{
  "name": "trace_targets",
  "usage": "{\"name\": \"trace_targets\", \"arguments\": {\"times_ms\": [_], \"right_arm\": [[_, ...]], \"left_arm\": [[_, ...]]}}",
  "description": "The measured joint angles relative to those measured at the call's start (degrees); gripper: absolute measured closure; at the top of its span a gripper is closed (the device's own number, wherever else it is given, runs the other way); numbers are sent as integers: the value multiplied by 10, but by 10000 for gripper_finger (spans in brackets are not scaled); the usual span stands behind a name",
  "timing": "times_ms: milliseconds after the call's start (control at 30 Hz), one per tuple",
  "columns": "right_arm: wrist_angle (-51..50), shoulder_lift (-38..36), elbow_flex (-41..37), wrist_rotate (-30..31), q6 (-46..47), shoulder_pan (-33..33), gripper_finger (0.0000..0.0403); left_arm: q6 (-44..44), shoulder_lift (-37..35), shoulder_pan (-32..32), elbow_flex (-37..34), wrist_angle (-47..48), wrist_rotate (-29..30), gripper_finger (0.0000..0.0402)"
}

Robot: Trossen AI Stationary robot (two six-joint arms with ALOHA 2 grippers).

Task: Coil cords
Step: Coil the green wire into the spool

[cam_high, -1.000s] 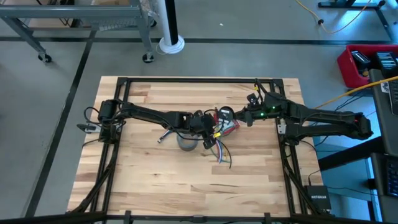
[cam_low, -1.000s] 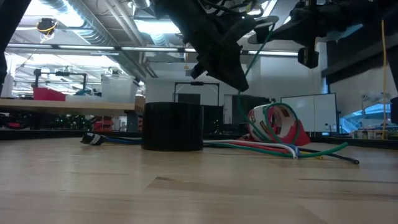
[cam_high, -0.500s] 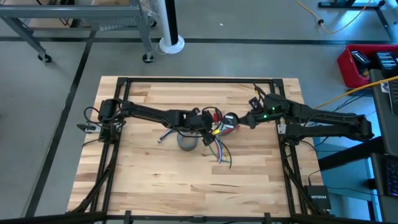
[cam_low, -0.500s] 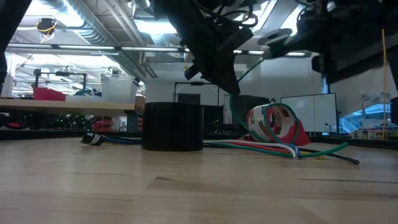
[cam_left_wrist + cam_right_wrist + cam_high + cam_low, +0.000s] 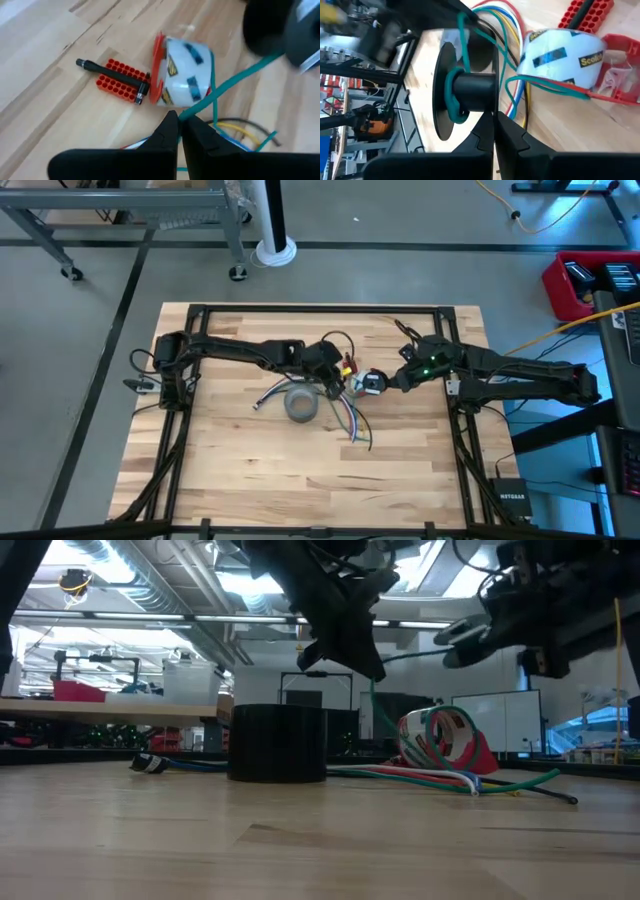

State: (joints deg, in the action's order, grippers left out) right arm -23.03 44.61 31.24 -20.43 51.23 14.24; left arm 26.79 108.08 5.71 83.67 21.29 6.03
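Both arms meet over the middle of the wooden table (image 5: pixel 230 470), lifted clear of the boards. The left gripper (image 5: pixel 180 125) has its two fingers pressed together on a green cord (image 5: pixel 227 85), which runs taut from the fingertips across to the right arm. The right gripper (image 5: pixel 494 125) is also closed, clamped on the edge of a black spool (image 5: pixel 470 90); the same green cord is looped a couple of turns around the spool's hub, so that is where the coil is forming, held in the air between the two arms. In the low view the spool (image 5: pixel 465 635) hangs high above the table with the cord slanting down from the left gripper (image 5: pixel 350 650). The rest of the cords, a loose bunch of red, white, blue, yellow and green strands (image 5: pixel 350 420), lies fanned out on the wood below the grippers, trailing toward the front edge. Just beside that bunch stands a grey roll of tape (image 5: pixel 301 405). Under the grippers there is also a Scotch tape dispenser (image 5: pixel 185 82) with a red frame, and next to it a red block full of holes (image 5: pixel 120 82) with a dark pen-like tool (image 5: pixel 107 75) lying across it.
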Motion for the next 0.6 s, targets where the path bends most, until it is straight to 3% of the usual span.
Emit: {"name": "trace_targets", "arguments": {"times_ms": [367,600], "right_arm": [[69,106,-9,18,-17,0,400],[85,125,-10,8,-32,0,400]], "left_arm": [[114,-12,46,-1,-39,-152,401],[133,-13,63,-1,48,-235,401]]}}
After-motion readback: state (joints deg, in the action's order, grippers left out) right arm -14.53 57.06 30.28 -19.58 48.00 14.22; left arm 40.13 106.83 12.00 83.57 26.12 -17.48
